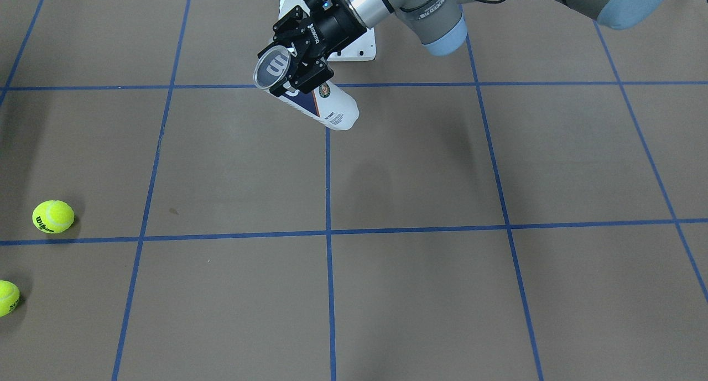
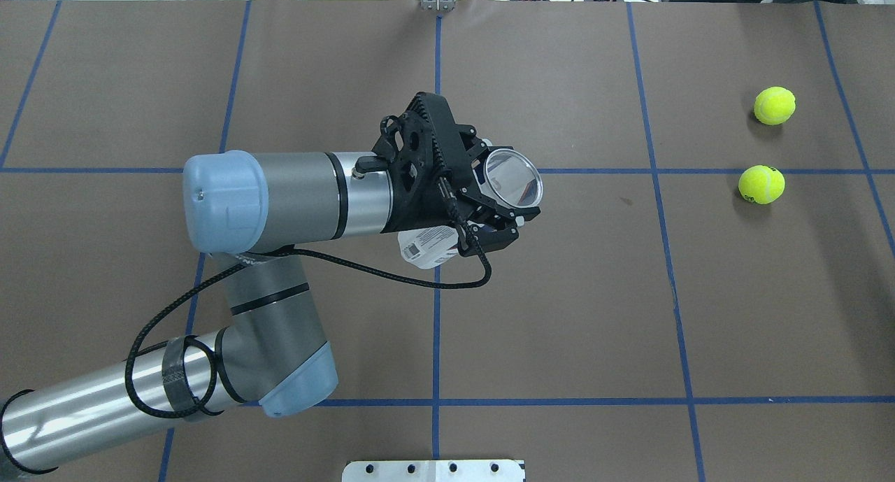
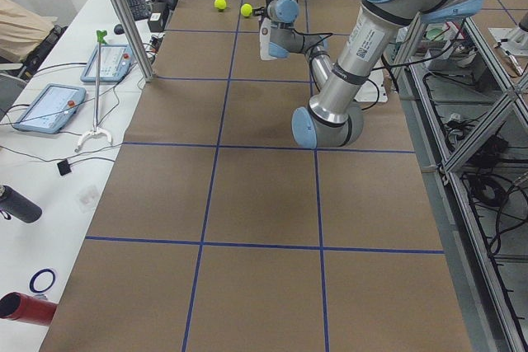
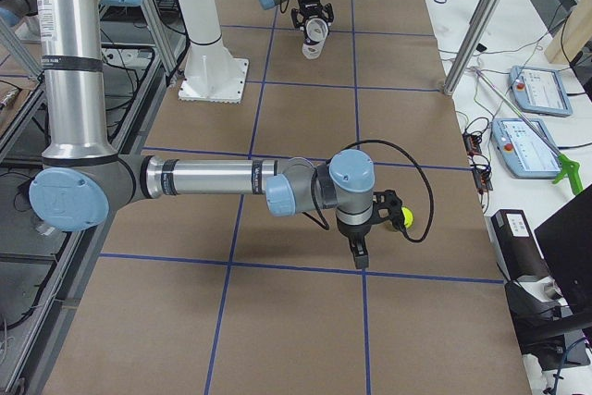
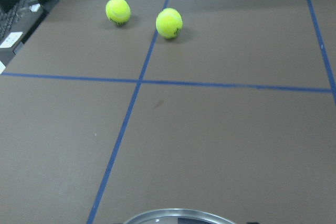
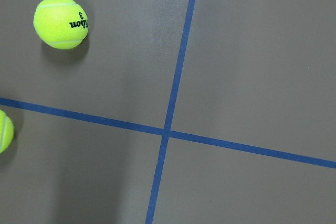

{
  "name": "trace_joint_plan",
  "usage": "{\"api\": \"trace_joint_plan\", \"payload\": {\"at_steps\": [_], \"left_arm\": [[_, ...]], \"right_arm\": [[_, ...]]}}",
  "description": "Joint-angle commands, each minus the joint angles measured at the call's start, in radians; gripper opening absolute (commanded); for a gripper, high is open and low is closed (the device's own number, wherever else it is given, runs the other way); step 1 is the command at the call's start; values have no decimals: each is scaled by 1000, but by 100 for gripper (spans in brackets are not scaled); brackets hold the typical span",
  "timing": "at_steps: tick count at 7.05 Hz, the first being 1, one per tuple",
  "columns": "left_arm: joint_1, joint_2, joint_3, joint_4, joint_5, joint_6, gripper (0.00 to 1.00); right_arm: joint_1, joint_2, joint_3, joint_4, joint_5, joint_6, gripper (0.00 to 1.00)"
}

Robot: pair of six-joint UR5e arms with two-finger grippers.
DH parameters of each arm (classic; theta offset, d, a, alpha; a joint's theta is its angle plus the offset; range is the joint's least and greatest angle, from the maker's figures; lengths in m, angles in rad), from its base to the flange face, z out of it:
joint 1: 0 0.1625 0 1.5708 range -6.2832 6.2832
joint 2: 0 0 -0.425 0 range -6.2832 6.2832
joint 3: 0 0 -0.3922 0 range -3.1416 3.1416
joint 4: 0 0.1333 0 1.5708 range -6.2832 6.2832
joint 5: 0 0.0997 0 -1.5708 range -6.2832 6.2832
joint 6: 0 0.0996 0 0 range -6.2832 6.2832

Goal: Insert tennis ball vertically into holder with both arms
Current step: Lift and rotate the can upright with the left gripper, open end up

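Observation:
My left gripper (image 1: pixel 292 66) (image 2: pixel 500 196) is shut on the holder (image 1: pixel 327 103), a clear tube with a white and navy label. It holds the tube tilted above the table, open mouth (image 2: pixel 514 180) upward; the rim shows in the left wrist view (image 5: pixel 178 215). Two yellow tennis balls (image 2: pixel 774 105) (image 2: pixel 761 184) lie on the table at the far left in the front view (image 1: pixel 53 216) (image 1: pixel 6 298). My right gripper (image 4: pixel 359 249) shows only in the exterior right view, near one ball (image 4: pixel 405 217); it is open.
A white pedestal base (image 2: pixel 433 470) (image 1: pixel 354 46) stands at the robot's edge of the table. Brown paper with blue tape lines covers the table (image 1: pixel 420 165). Tablets and cables lie on side benches (image 4: pixel 532 136).

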Motion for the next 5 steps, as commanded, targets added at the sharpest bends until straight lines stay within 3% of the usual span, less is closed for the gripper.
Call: {"api": "trace_joint_plan", "payload": {"at_steps": [1, 2, 4, 5], "left_arm": [[5, -32, 182, -440, 116, -88, 63], [7, -46, 231, -558, 157, -114, 59], [7, -45, 338, -698, 266, -137, 59], [4, -43, 404, -742, 268, -132, 59]], "right_arm": [[0, 1, 1, 0, 0, 0, 100], [0, -1, 4, 0, 0, 0, 100], [0, 1, 6, 0, 0, 0, 100], [0, 1, 7, 0, 0, 2, 100]]}}
